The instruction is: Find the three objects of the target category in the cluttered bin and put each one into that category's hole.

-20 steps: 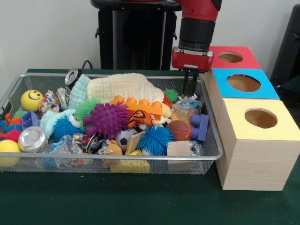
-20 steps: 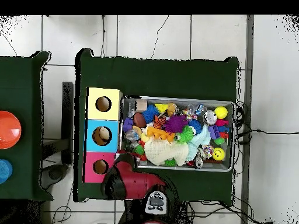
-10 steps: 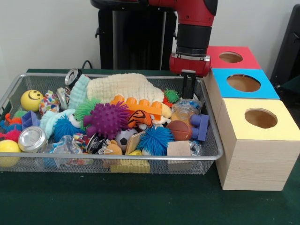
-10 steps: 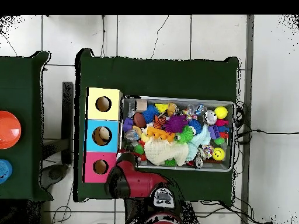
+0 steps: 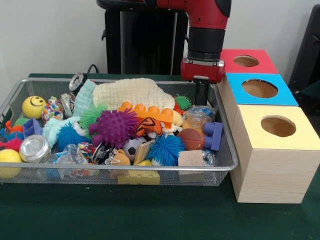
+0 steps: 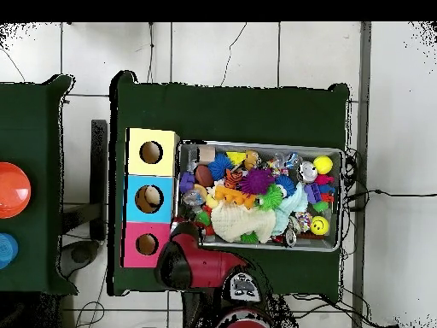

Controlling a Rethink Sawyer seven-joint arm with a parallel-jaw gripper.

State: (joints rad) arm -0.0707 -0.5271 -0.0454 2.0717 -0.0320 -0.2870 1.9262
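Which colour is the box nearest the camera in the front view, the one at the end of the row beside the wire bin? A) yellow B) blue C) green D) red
A: the yellow-topped box stands nearest, with the blue box and the red box behind it.

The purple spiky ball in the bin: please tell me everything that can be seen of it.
The purple spiky ball is round, covered in short blunt nubs, and looks like soft rubber. It sits on top of the clutter near the middle of the wire bin. A green fuzzy ball is against its left side, the orange toy brick against its right, and a blue spiky ball lies lower left. The gripper is away from it.
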